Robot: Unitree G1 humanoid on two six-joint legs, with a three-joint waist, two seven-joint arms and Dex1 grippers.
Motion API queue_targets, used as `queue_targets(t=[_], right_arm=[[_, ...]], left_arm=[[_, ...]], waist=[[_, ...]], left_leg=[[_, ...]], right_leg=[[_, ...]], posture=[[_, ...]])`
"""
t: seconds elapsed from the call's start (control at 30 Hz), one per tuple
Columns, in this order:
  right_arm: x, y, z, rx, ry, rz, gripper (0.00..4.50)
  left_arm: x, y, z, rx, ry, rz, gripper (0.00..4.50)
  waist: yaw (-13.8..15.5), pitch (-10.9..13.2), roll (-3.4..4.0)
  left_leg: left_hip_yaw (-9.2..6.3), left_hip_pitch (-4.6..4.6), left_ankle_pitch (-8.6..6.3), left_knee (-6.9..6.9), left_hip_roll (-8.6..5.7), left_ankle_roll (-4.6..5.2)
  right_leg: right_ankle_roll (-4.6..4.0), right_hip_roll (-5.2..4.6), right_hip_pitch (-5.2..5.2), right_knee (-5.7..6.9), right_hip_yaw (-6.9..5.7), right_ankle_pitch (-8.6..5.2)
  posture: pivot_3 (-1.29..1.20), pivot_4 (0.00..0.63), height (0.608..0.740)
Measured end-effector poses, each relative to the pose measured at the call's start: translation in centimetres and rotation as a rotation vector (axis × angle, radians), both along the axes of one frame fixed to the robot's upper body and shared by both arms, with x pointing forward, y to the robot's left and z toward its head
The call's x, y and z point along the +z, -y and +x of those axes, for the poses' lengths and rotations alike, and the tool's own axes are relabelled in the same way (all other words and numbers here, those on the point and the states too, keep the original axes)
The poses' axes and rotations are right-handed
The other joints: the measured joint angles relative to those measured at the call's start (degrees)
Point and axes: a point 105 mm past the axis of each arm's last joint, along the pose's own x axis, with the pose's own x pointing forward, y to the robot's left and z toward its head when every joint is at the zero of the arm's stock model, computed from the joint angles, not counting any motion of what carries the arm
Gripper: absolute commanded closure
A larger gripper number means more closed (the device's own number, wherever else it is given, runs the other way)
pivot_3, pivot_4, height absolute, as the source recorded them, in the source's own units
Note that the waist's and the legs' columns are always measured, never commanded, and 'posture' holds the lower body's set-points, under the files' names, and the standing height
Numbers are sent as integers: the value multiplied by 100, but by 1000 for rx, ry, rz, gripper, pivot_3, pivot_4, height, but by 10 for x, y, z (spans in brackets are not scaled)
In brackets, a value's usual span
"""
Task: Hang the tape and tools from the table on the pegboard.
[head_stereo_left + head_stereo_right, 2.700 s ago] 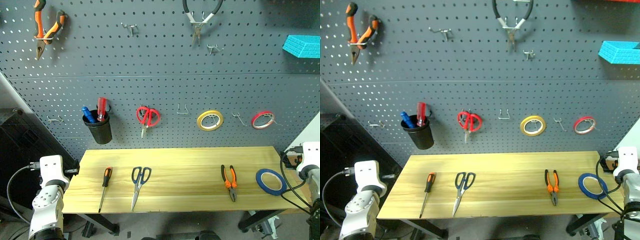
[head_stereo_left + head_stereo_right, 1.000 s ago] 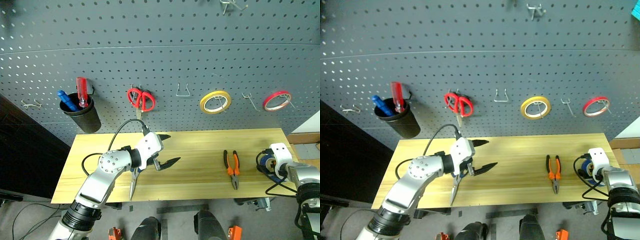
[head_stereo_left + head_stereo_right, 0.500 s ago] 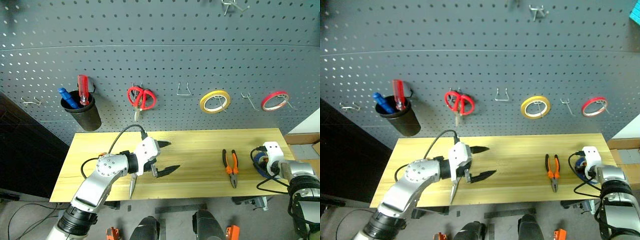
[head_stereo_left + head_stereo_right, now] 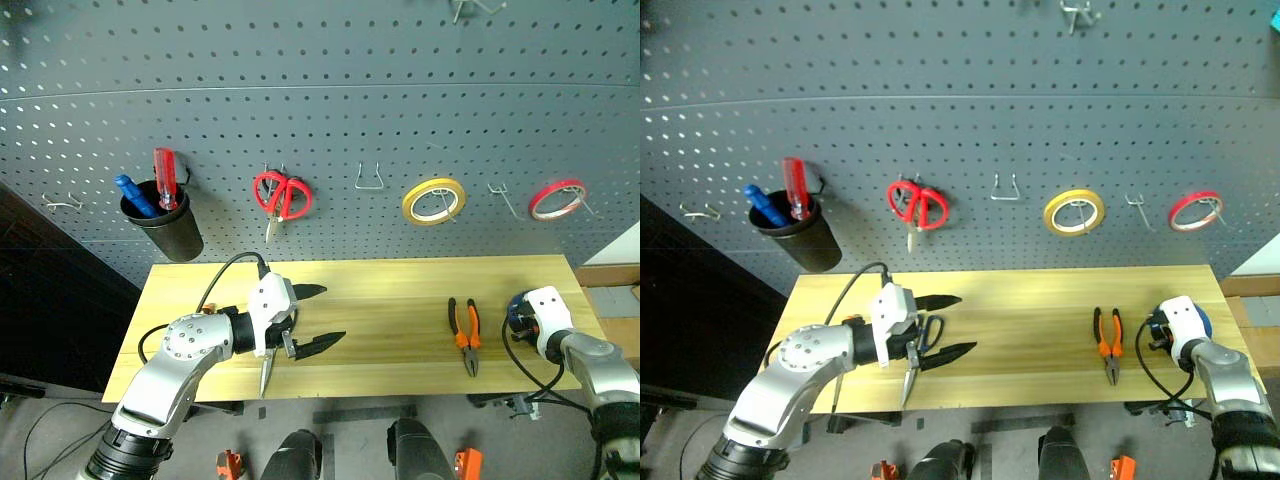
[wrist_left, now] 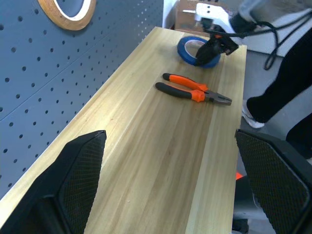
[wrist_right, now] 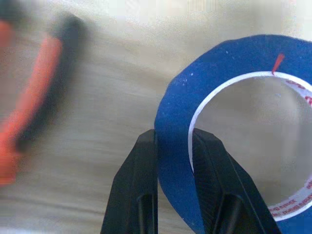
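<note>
Blue tape point(image 6: 229, 161) pinched through its rim by the right tool point(image 6: 174, 139), one finger point(image 6: 141, 170) outside the ring, the other inside; roll at the desk's point(image 4: 400, 300) right end, mostly hidden behind the white wrist in the head views, just a blue sliver showing. Cannot tell whether lifted off the wood or resting on it. Roll cut off at the frame edge in the right wrist view, with blurred orange-and-black handles to one side.

Left tool point(image 4: 312, 316) spread wide over the desk's left half, fingers apart, gripping nothing. Scissors point(image 4: 916, 352) lying under and just behind it near the front edge, handles partly covered by the wrist, blade tip reaching the edge. Screwdriver hidden somewhere under the left arm, not made out. Pliers point(image 4: 462, 333) in plain sight toward the right end, apart from the tape, jaws pointing at the front edge.

Pegboard point(image 4: 330, 120) behind the desk, upper hooks cut off at the frame top. Dark trouser leg and shoe of a person point(image 5: 273, 105) beyond the desk's right end, rest out of frame.
</note>
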Motion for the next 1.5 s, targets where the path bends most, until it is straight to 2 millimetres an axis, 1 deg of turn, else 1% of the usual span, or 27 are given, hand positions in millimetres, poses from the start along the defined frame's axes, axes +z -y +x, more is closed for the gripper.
queue_targets(t=[0.07,0.17,0.2,0.27,0.3,0.4,0.47,0.53,0.73,0.87,0.93,0.97,1.0,1.1,1.17,1.23,1.27,1.37,1.4,1.5], right_arm=[[21,-18,-10,39,132,-29,3821],[46,-55,-26,105,311,-40,3821],[52,-63,-29,122,348,-39,3821],[77,-85,-31,156,483,-30,3821],[90,-92,-30,174,540,-31,3821],[127,-103,-19,211,688,-47,3821],[139,-106,-14,223,731,-45,3821],[142,-107,-6,229,743,-28,3821],[126,-98,27,216,685,34,3821],[114,-98,46,231,631,63,3821],[113,-97,48,236,631,61,3061],[113,-97,48,236,629,59,2862],[109,-95,46,233,617,54,2532],[87,-88,37,199,543,45,1547],[75,-80,30,147,490,50,922],[65,-71,22,67,429,75,248],[60,-66,19,30,395,83,24],[41,-62,9,-65,246,113,24],[33,-65,6,-78,184,134,24],[16,-73,1,-105,39,164,24]], left_arm=[[3,0,-3,6,0,-34,0],[3,-1,-9,3,-12,-59,0],[3,-1,-10,-5,-19,-67,0],[4,1,-16,-38,-32,-87,0],[6,2,-17,-50,-28,-91,0],[12,5,-18,-81,3,-92,0],[13,4,-17,-87,12,-85,0],[15,5,-17,-97,15,-84,0],[21,8,-15,-121,7,-105,0],[23,10,-14,-130,-6,-117,0],[23,10,-14,-130,-18,-123,0],[22,10,-14,-130,-26,-122,0],[22,10,-14,-129,-30,-121,0],[22,9,-14,-127,-28,-116,0],[20,7,-12,-118,-18,-100,0],[12,-2,-8,-94,-10,-27,0],[7,-7,-7,-93,-6,14,0],[-8,-16,-7,-129,11,130,0],[-13,-19,-7,-139,12,156,0],[-17,-21,-7,-151,23,180,0]], waist=[[7,1,2],[16,2,4],[16,3,4],[0,6,8],[-6,7,8],[-9,7,6],[-8,7,6],[1,8,5],[-15,8,5],[-31,8,5],[-27,8,5],[-24,8,5],[-17,8,5],[10,8,5],[9,8,6],[3,8,6],[-3,8,6],[-37,8,7],[-49,8,7],[-52,9,9]], left_leg=[[-2,1,0,-4,3,0],[-2,8,-1,1,0,1],[0,14,-1,1,-2,2],[13,24,-1,2,-5,5],[21,29,0,3,-5,7],[44,32,9,6,-2,22],[47,33,10,5,0,23],[54,33,11,4,2,19],[88,29,15,1,5,13],[103,25,15,-4,7,13],[104,22,14,-5,9,13],[104,22,14,-5,9,14],[104,22,14,-5,8,14],[104,22,14,-4,8,14],[107,22,14,-1,8,14],[107,23,14,0,8,14],[109,24,14,0,8,15],[114,25,11,-1,10,20],[115,25,11,-1,15,20],[122,23,8,0,63,24]], right_leg=[[0,2,0,-1,-1,0],[4,2,4,3,12,2],[8,3,6,2,23,5],[21,9,5,2,56,12],[27,12,6,1,68,16],[29,21,5,-7,88,46],[21,34,5,-6,88,52],[14,44,4,-6,86,56],[12,46,-11,-7,103,58],[11,45,-24,-9,112,58],[11,45,-29,-9,112,58],[11,44,-29,-9,113,58],[11,45,-29,-9,113,58],[11,45,-29,-7,113,58],[12,43,-29,-5,118,58],[11,46,-29,-2,117,59],[10,46,-30,-1,118,60],[2,58,-32,-2,121,64],[-2,61,-34,-2,122,67],[-8,70,-37,-4,122,72]], posture=[[-105,223,740],[-110,224,740],[-116,223,740],[-116,223,740],[-116,223,740],[-124,218,740],[-126,215,740],[-126,215,740],[-120,208,740],[-100,208,740],[-96,208,740],[-94,209,740],[-95,210,740],[-102,213,740],[-108,214,740],[-116,215,740],[-116,215,740],[-116,215,740],[-116,215,740],[-132,217,740]])
